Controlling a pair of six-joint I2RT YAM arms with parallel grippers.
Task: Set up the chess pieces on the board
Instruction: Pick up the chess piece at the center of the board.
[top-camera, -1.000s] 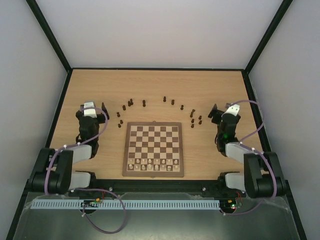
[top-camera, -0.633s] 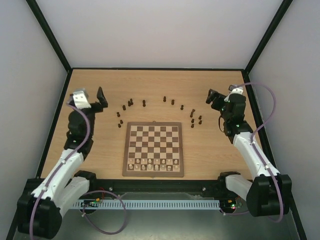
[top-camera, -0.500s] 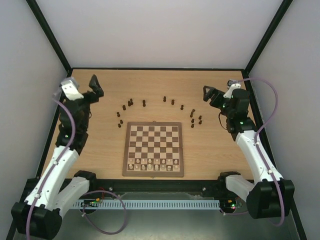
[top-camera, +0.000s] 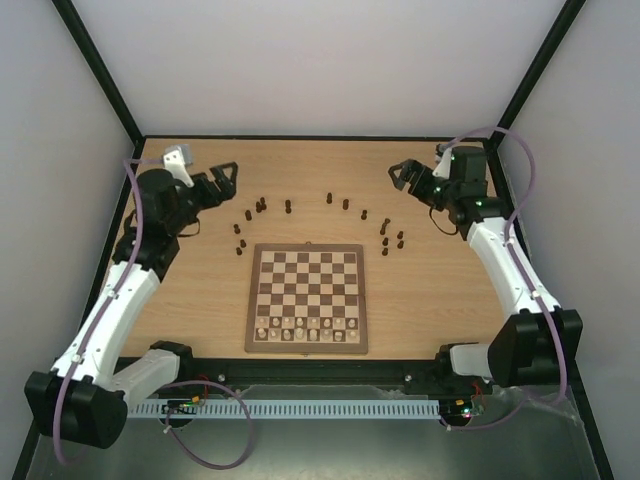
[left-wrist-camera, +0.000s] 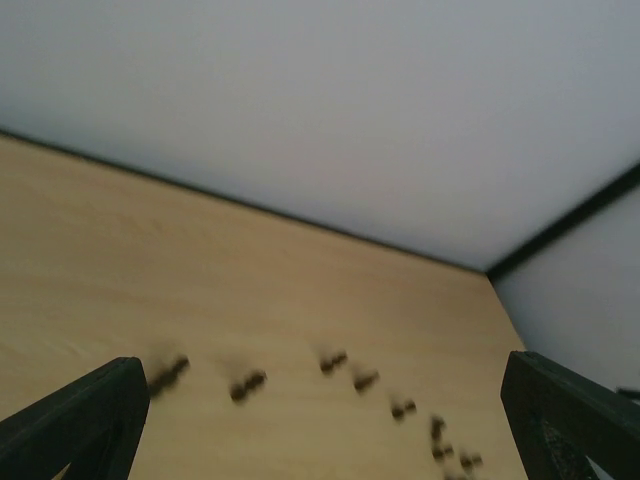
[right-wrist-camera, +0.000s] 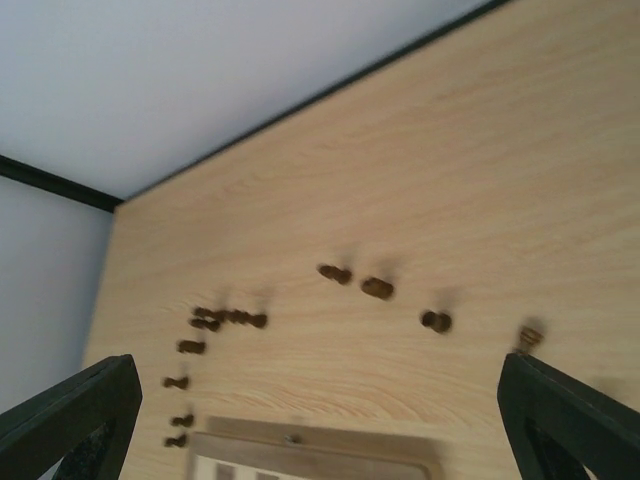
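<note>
None of the dark chess pieces (top-camera: 288, 207) stood on the board (top-camera: 307, 285), all lying from ten to two o'clock around it; both jaws gaped wide, empty.

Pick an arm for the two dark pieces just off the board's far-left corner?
Left. The left gripper hovers open and empty on that side of the board, close to those chess pieces. The right gripper, also open, sits past the far-right corner, across the whole arc.
</note>
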